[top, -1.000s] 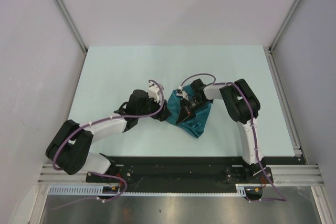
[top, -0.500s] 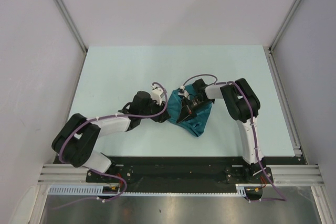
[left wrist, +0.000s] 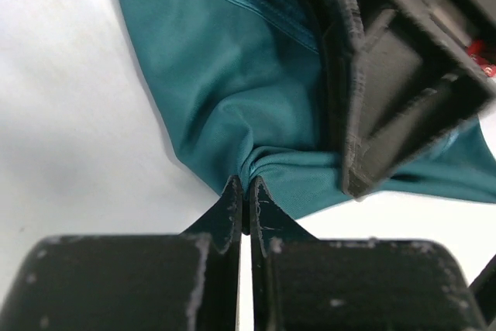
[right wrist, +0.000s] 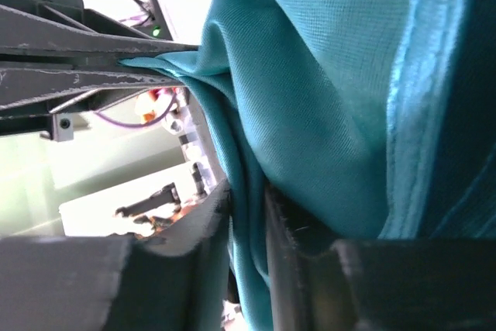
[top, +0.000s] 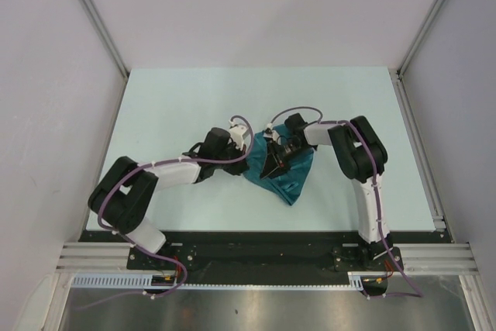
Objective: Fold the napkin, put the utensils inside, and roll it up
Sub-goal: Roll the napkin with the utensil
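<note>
The teal napkin point(top: 292, 177) lies bunched in the middle of the table. My left gripper point(top: 247, 153) is at the cloth's left edge, shut on a pinched fold of the napkin point(left wrist: 225, 91) between its tips point(left wrist: 244, 191). From the right, my right gripper point(top: 273, 163) sits on top of the cloth. Its jaws point(right wrist: 246, 208) stand a little apart, open, with a hanging fold of the napkin point(right wrist: 325, 98) between them. In the left wrist view the right gripper point(left wrist: 387, 91) is close above the cloth. The utensils are hidden.
The pale table point(top: 178, 106) stretches round the napkin on every side. Grey walls with metal corner posts point(top: 93, 17) close in the left, back and right. The black base rail point(top: 256, 249) runs along the near edge.
My left arm has reached right to the napkin's edge and its jaws have shut on the cloth. My right gripper's jaws have parted from shut; the napkin has barely moved.
</note>
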Tool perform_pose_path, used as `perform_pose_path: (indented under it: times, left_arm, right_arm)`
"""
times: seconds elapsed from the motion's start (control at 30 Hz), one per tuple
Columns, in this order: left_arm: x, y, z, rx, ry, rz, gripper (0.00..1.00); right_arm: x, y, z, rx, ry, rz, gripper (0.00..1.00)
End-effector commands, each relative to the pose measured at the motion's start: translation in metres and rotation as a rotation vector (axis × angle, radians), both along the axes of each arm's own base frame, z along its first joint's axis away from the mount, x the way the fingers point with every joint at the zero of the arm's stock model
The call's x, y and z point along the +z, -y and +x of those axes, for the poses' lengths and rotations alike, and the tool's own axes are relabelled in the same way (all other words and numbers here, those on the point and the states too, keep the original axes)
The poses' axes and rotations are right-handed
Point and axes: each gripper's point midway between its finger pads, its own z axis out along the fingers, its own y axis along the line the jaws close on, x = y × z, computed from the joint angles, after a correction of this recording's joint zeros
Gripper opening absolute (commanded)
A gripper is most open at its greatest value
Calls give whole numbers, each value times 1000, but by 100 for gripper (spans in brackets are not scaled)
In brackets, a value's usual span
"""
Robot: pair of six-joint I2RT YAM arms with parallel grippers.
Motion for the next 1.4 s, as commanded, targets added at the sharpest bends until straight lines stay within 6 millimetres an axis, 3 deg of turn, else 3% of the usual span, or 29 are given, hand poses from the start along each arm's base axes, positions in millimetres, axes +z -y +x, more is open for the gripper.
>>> perform_pose_path:
  times: [0.0, 0.17, 0.33, 0.67, 0.97, 1.13, 1.37]
  left_arm:
    - [2, 6, 8, 15, -50, 27, 0]
    - [-10, 2, 4, 32, -135, 54, 0]
    - [-7, 2, 5, 39, -167, 23, 0]
    - [-4, 1, 6, 64, -211, -19, 0]
    - [-3, -2, 9, 93, -231, -36, 0]
    - [-4, -4, 10, 102, -245, -39, 0]
    - [-1, -6, 16, 120, -254, -43, 0]
  right_arm:
    - [8, 7, 14, -43, 116, -73, 38]
    - [16, 16, 14, -52, 227, -121, 50]
    - [12, 26, 4, -41, 333, -200, 59]
    - [27, 32, -10, -70, 566, -332, 62]
    - [5, 41, -36, -36, 640, -466, 62]
    - [2, 42, -41, -37, 673, -510, 56]
    - [-1, 37, -63, 24, 560, -435, 20]
